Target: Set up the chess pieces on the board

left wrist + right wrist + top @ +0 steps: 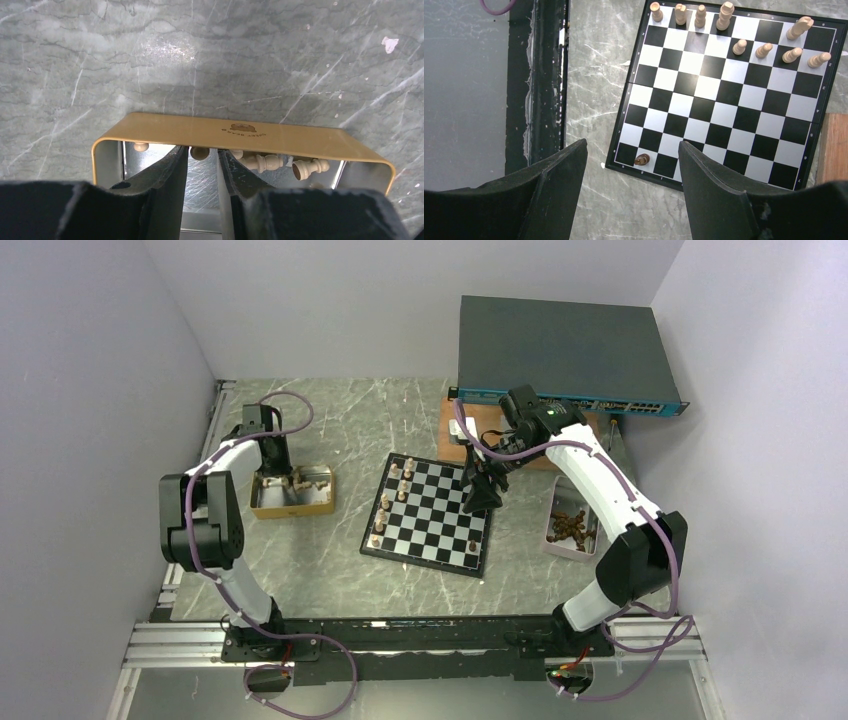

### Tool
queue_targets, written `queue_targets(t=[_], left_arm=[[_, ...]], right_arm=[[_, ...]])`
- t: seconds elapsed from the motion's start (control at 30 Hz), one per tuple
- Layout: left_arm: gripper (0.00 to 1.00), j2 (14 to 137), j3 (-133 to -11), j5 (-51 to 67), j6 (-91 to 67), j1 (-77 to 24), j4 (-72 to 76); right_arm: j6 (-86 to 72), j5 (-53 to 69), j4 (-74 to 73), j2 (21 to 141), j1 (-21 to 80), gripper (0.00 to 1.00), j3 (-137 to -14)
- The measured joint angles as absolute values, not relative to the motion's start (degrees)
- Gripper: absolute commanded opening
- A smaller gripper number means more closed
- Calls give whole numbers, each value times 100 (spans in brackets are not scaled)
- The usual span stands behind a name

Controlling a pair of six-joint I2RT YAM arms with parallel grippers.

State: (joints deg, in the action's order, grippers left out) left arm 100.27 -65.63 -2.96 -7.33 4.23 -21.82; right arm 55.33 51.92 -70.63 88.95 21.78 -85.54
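Observation:
The chessboard (440, 515) lies at the table's middle. Several light tan pieces (386, 502) stand along its left edge, and one dark piece (472, 545) stands near its right corner. In the right wrist view the board (724, 115) shows the light pieces (726, 14) on the far rows and the dark piece (642, 159) on the near edge row. My right gripper (631, 145) is wide open and empty above that edge. My left gripper (202, 151) reaches into a tan tin (240, 131), jaws narrowly apart, with a light piece's round base (200, 152) between the tips.
More light pieces (263, 162) lie in the tin. A pink tray (553, 535) of dark pieces (570, 525) sits right of the board. A wooden plank (455, 435) and a dark network switch (560, 350) are at the back. A metal rail (400, 635) runs along the near edge.

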Motion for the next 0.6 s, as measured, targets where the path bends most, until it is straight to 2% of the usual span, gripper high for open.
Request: queue_targets(t=[0.2,0.47,0.53,0.6], left_arm=[[31,10151,-6558,-338,-738,423,-2178],[24,10228,-6558,-427,-762,423,-2163],[21,10239,-6558,-445,-775,423,-2158],[12,10250,-6558,-449,-777,423,-2141]], right_arm=[[5544,5192,-7065,8923,2178,70,-8556],[5555,5192,-7091,9017,2178,70,-8617],[5557,5192,-7094,9028,2178,70,-8621],[5559,5194,-7107,9039,2178,70,-8621]])
